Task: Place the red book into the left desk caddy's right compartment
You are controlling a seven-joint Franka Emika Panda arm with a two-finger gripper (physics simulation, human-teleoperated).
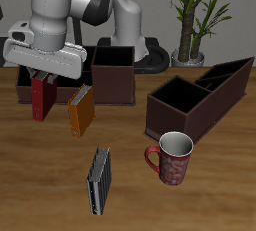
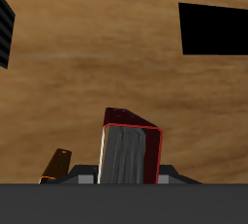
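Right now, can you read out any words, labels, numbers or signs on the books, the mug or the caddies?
None can be read.
The red book, orange book and grey-black book: plain covers, no lettering.
The mug: a speckled pattern only, no text.
Both caddies: plain dark walls, no labels.

arm: bent low over table | claw [image 1: 42,76]: pointing down, fingers clamped

Matt wood-grain table [image 1: 200,200], glossy mug [image 1: 172,156]
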